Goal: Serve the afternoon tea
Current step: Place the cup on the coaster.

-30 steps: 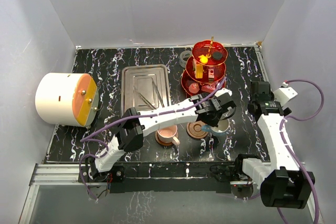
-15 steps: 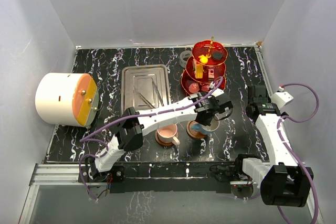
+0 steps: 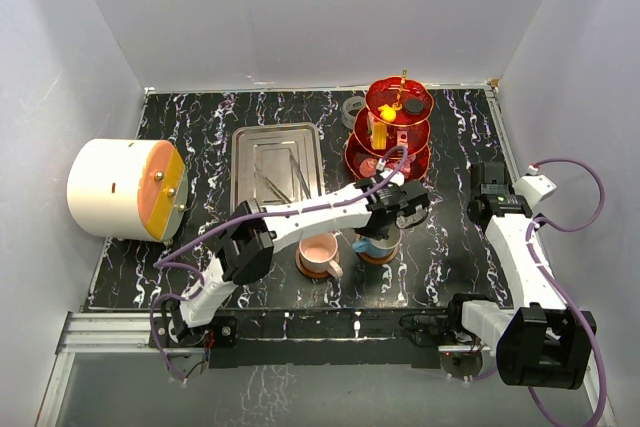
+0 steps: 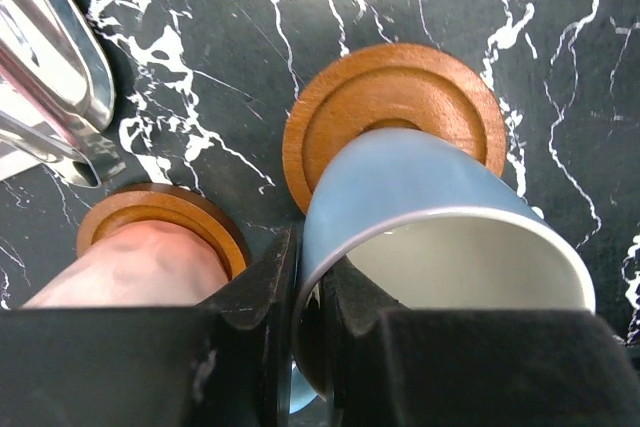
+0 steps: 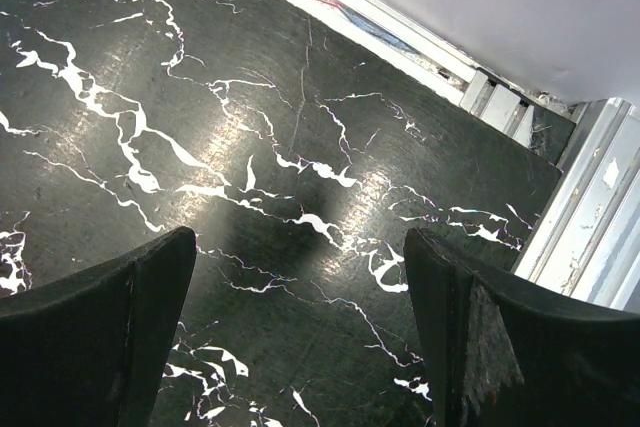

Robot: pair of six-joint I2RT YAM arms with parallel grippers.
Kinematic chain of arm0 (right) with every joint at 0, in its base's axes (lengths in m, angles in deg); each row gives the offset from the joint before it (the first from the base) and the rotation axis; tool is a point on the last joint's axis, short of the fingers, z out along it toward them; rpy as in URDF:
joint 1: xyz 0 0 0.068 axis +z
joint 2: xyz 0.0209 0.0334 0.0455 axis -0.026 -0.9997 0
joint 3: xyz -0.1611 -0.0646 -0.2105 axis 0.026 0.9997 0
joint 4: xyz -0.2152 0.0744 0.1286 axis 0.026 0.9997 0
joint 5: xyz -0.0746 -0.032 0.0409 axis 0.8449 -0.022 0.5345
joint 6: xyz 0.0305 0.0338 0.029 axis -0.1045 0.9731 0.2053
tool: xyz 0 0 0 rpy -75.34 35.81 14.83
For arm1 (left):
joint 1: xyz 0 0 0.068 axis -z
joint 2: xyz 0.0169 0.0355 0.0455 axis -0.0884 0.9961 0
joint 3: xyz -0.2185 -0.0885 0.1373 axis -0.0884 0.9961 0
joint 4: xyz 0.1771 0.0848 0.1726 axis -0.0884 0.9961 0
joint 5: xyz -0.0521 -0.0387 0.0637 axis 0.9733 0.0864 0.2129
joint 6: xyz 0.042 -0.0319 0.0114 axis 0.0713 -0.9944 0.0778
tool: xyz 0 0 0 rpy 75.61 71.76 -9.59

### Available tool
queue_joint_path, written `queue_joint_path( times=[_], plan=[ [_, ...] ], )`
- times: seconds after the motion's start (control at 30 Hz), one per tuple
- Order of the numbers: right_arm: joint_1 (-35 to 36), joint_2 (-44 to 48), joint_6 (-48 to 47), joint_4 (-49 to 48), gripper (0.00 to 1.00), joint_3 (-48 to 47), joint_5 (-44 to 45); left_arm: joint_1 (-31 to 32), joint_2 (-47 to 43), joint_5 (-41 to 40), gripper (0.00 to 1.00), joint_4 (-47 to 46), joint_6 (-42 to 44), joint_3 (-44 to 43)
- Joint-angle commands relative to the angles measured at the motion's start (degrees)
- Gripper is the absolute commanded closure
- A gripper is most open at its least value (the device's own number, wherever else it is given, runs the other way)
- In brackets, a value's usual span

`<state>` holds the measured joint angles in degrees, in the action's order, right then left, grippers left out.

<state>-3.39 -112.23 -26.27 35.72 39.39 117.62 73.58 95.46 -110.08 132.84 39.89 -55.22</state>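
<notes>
The left gripper (image 4: 310, 282) is clamped on the rim of the blue cup (image 4: 400, 187) — the cup is tilted, its base at the middle of a brown saucer (image 4: 360, 87). Seen from above, the pink cup (image 3: 320, 250) on a second saucer (image 4: 160, 209) sits just beside it at 9 o'clock, with the red stand (image 3: 392, 134) at 12 o'clock. The right gripper (image 5: 300, 242) hovers at 3 o'clock over the table (image 5: 250, 97) — fingers apart

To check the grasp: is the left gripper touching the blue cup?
Touching. Left wrist view: the left gripper pinches the wall of the blue cup, no gap.
</notes>
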Motion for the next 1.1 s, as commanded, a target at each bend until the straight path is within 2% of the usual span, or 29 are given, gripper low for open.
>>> queue_joint_path(
  times=[0.0, 0.07, 0.27, 0.3, 0.33, 0.37, 0.57, 0.83, 1.07],
  plan=[
    [0.1, -0.3, 0.2, -1.9, 0.15, -0.1, 1.6, -1.4, -6.9, -1.8, 1.0, -1.4, -2.7, 1.8],
    [0.1, -0.2, 0.2, -1.9, 0.15, 0.2, 1.6, -1.6, -6.9, -1.6, 1.0, -2.0, -3.0, 2.0],
    [0.1, -0.5, 0.2, -1.9, 0.15, 0.4, 1.6, -2.2, -7.1, 0.5, 0.84, -3.4, -2.4, 2.7],
    [0.1, -0.5, 0.2, -1.9, 0.15, 0.4, 1.6, -2.2, -7.3, 1.2, 0.79, -3.7, -2.5, 3.0],
    [0.1, -0.6, 0.2, -1.9, 0.15, 0.4, 1.6, -2.3, -7.7, 1.8, 0.68, -4.5, -2.6, 3.5],
    [0.1, -0.6, 0.2, -1.9, 0.15, 0.4, 1.6, -2.4, -8.1, 2.6, 0.62, -5.1, -2.6, 3.9],
    [0.1, -0.5, 0.2, -1.9, 0.15, 0.3, 1.6, -3.3, -10.4, 5.4, 0.45, -7.8, -2.4, 6.3],
    [0.1, -0.4, 0.2, -1.9, 0.15, 0.2, 1.6, -4.7, -14.0, 11.9, 0.47, -13.3, -3.0, 12.4],
    [0.1, -0.6, 0.2, -1.9, 0.15, 0.2, 1.6, -5.4, -14.8, 14.5, 0.56, -15.7, -3.6, 16.2]
  ],
)
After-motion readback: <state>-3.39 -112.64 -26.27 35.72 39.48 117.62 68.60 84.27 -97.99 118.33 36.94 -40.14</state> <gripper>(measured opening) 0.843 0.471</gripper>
